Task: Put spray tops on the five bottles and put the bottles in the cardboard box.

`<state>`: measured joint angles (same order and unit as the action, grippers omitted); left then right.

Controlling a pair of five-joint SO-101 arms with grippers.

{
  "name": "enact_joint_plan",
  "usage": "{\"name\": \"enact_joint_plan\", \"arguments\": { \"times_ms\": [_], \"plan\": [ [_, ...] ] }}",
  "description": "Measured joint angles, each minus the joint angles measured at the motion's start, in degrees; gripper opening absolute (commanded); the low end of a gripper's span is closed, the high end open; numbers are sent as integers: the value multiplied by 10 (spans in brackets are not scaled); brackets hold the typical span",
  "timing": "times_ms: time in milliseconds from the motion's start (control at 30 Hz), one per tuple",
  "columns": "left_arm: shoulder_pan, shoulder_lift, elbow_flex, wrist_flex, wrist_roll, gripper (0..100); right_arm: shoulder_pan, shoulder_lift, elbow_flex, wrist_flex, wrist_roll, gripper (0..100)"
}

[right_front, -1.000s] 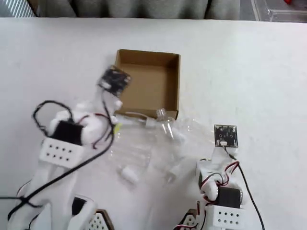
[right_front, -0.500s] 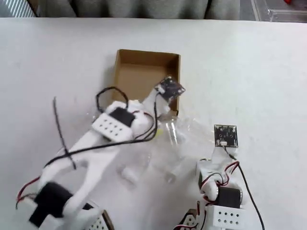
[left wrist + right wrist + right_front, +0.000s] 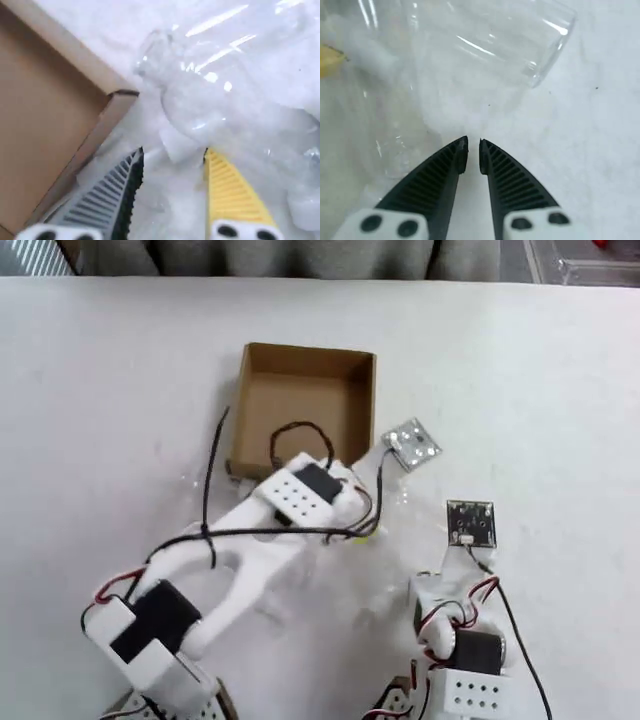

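The box [image 3: 300, 405] sits open on the table [image 3: 520, 370] with nothing inside, so by this showing no bottle is packed yet. The left arm [image 3: 290, 500] lies stretched across the table, past the box's near right corner. Its left tool [image 3: 173, 151] is spread wide, the grey and yellow fingers on either side of a small white piece [image 3: 170, 140]. Whether the fingers touch the piece, and whether it is a spray top, cannot be told. Just beyond the piece a bottle [image 3: 200, 105] lies on its side beside the box corner, with its neck bare. Further right, the right arm [image 3: 460, 640] sits near the table's front edge. Its right tool [image 3: 472, 150] is all but pressed together on nothing, the tips just short of a clear bottle [image 3: 490, 40] that also lies on its side. Whether this is the same bottle cannot be told. White tops can be made out on the ends of bottles nearer the table's front, so some of the capping looks done, with the boxing still ahead.
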<state>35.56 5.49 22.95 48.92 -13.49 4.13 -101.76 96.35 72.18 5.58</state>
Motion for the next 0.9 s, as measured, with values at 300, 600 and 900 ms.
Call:
{"name": "enact_joint_plan", "arguments": {
  "times_ms": [300, 600, 900],
  "plan": [
    [6, 0, -1, 0, -236, 203, 0, 0, 0, 0, 0, 16],
    [6, -1, 12, -19, -331, 286, 1, 0, 0, 1, 1, 16],
    [6, 18, 13, -69, -339, 286, 1, 0, 0, 1, 0, 16]
  ]
}}
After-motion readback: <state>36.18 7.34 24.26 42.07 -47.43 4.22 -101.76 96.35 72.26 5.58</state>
